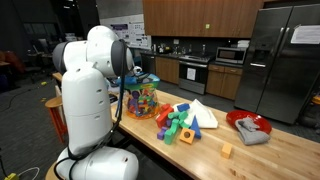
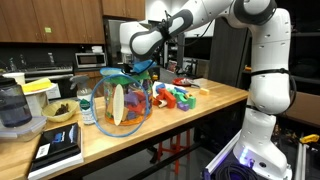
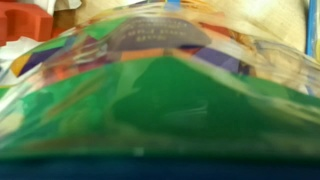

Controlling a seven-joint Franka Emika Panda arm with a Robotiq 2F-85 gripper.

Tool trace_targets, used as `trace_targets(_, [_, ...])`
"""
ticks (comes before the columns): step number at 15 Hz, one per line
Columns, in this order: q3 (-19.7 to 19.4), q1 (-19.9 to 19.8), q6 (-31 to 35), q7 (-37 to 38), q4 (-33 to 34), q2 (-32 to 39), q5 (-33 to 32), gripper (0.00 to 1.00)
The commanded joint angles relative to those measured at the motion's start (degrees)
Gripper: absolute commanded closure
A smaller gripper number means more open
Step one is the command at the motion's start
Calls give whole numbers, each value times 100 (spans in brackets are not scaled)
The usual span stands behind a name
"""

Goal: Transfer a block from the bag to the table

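While the gripper (image 2: 143,64) hangs right at the mouth of the clear bag (image 2: 122,103), bag directly under it, I can't tell if it's spread or closed; bag stands on the butcher-block table (image 2: 205,108); wrist view's just blurry green bag plastic (image 3: 170,100) up close.

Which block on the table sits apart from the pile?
The small orange block, alone on the table toward the red bowl; the others lie heaped beside the bag.
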Motion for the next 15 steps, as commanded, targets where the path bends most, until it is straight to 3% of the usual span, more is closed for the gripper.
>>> trace_targets(1, [10, 64, 162, 0, -78, 40, 146, 0])
trace_targets(15, [29, 110, 741, 83, -503, 65, 821, 0])
